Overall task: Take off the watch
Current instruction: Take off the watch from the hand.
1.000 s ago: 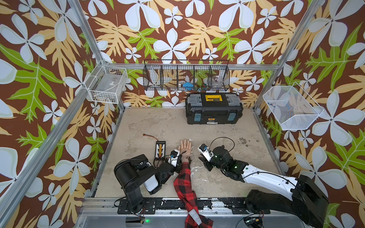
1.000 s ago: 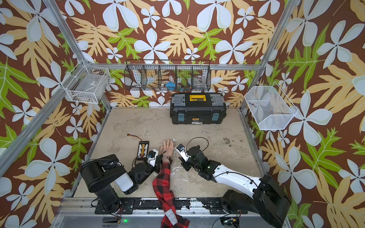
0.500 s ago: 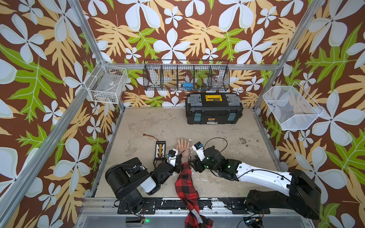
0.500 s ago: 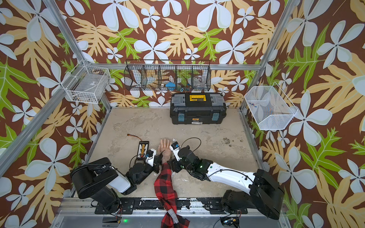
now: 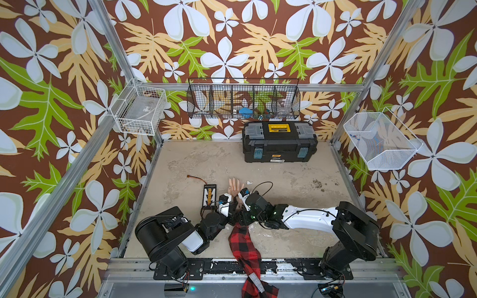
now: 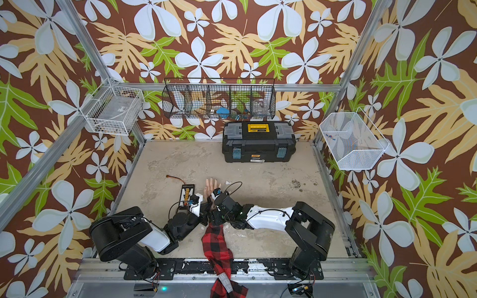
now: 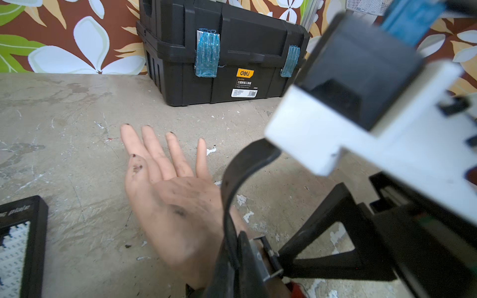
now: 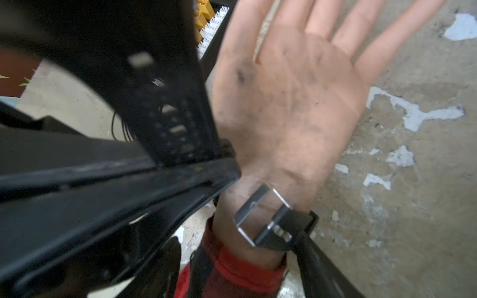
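Lab robot cell: aluminium-profile frame, floral-print walls, wire baskets hung up, black toolbox at worn tabletop's far edge.

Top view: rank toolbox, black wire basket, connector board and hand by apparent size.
1. black wire basket
2. toolbox
3. connector board and hand: they look about alike, and the hand is partly covered, so unranked.

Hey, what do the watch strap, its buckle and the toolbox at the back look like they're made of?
The watch strap: likely rubber or soft plastic, matte black; it bends in a smooth curve. The buckle: metal, brushed grey with bright glints. The toolbox: hard moulded plastic, matte black, with ribs and sharp seams.
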Tool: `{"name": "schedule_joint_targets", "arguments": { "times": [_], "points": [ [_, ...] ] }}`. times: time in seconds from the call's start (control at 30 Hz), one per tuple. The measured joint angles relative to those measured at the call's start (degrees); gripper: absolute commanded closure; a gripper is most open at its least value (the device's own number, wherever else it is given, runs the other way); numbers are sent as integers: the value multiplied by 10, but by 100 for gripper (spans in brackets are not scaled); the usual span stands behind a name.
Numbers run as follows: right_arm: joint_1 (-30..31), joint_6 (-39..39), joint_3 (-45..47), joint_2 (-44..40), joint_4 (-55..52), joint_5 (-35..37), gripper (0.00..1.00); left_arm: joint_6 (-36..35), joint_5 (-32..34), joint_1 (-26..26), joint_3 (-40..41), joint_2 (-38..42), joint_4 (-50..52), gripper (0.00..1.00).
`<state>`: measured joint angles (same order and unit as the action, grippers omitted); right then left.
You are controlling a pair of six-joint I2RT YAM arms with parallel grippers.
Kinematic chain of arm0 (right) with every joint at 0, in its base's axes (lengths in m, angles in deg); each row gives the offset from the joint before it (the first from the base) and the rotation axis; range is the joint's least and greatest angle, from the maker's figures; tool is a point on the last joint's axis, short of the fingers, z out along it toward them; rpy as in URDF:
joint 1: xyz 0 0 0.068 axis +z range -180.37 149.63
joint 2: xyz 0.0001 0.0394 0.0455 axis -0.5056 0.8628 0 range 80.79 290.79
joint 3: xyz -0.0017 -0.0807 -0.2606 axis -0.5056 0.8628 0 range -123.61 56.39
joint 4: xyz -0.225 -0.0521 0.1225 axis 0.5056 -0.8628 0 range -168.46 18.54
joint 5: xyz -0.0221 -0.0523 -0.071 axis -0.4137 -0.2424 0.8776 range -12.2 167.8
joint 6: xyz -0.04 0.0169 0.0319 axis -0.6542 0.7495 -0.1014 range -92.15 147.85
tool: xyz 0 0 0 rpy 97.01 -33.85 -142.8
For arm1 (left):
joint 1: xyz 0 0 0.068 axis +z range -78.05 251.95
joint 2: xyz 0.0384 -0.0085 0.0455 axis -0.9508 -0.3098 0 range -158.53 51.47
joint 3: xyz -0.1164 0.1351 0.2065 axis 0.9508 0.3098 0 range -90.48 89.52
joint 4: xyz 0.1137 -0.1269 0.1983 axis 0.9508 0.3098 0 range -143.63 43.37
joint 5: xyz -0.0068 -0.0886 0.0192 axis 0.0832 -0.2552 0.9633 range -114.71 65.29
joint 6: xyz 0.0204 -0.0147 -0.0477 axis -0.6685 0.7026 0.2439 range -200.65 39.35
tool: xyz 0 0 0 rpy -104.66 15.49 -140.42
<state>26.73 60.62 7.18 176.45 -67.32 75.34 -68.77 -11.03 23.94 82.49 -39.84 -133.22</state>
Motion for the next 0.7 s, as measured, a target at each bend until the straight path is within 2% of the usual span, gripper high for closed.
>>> {"name": "schedule_joint_targets", "arguments": {
  "times": [0.37,0.5,0.7],
  "points": [
    [2,33,-4,26,-3,-2,29,11,0,0,-1,7,5,100],
    [3,44,-7,27,-10,-12,26,11,6,0,-1,7,5,100],
    [3,59,-11,16,-28,-41,27,13,9,0,3,5,0,100]
  ]
}}
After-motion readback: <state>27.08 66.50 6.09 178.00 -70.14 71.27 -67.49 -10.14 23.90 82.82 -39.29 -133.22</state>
